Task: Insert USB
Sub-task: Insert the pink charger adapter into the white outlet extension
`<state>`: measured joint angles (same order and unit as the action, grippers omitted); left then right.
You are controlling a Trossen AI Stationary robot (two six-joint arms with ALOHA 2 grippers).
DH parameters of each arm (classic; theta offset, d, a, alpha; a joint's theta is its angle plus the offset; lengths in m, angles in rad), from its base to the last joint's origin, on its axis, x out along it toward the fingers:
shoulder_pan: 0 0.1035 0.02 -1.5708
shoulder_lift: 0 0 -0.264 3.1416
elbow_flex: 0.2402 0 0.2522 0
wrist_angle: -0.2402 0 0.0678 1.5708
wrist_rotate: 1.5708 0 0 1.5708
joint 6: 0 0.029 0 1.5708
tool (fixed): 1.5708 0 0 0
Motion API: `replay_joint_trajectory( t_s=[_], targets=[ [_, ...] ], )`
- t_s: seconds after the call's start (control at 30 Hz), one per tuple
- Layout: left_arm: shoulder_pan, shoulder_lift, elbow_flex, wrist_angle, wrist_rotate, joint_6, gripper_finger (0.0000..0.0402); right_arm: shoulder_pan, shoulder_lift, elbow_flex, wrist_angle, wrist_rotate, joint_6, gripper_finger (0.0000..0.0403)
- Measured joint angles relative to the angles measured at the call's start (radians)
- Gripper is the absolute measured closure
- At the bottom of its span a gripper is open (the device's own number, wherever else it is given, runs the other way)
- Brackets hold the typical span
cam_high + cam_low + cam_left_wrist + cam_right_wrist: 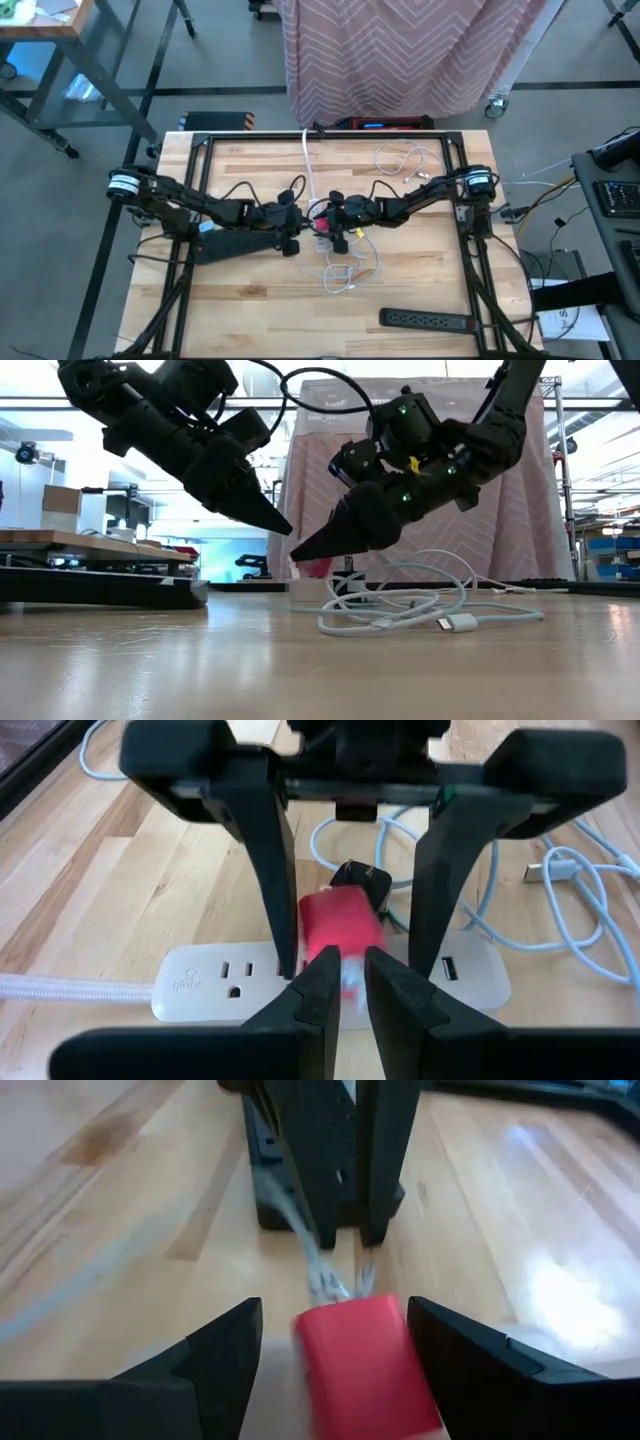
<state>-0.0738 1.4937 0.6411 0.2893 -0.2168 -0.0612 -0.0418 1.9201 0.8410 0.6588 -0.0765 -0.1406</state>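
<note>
My right fingers (pixel 330 1360) stand wide, straddling the red plug (pixel 368 1365) without touching it. My left fingers (pixel 345 982) are pinched nearly shut on the cable just beside it. The plug sits on the white strip (pixel 200 982) mid-bench; the cable (pixel 345 272) coils at 6 o'clock, bare bench (pixel 250 310) beyond.

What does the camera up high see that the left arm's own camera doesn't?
Only the high view shows the whole table, both arms, and a black power strip lying near its front edge. Only the left wrist view shows the white power strip's sockets and the left gripper pinching a white cable. Both show the red adapter, the right gripper and the white cable loops.
</note>
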Motion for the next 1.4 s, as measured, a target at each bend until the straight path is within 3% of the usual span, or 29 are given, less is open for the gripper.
replay_joint_trajectory(
  t_s=[0.73,0.87,1.07,1.23,1.4],
  targets=[
    [-0.001,0.0,0.0,0.002,-0.006,0.049,0.0357,-0.005,-0.085,0.032,-0.153,0.0,0.016,0.0168],
    [0.0,0.0,0.0,0.007,-0.027,0.022,0.0321,-0.004,-0.184,0.047,-0.303,0.017,-0.016,0.0144],
    [0.005,0.011,0.0,0.024,-0.035,-0.011,0.0235,0.003,-0.357,0.05,-0.506,0.111,-0.054,0.0096],
    [0.012,0.091,0.008,0.095,-0.003,-0.03,0.0175,0.005,-0.441,0.042,-0.551,0.132,-0.038,0.0069],
    [0.013,0.179,0.078,0.08,-0.011,-0.009,0.0148,0.005,-0.433,0.037,-0.55,0.131,-0.019,0.0065]
  ],
)
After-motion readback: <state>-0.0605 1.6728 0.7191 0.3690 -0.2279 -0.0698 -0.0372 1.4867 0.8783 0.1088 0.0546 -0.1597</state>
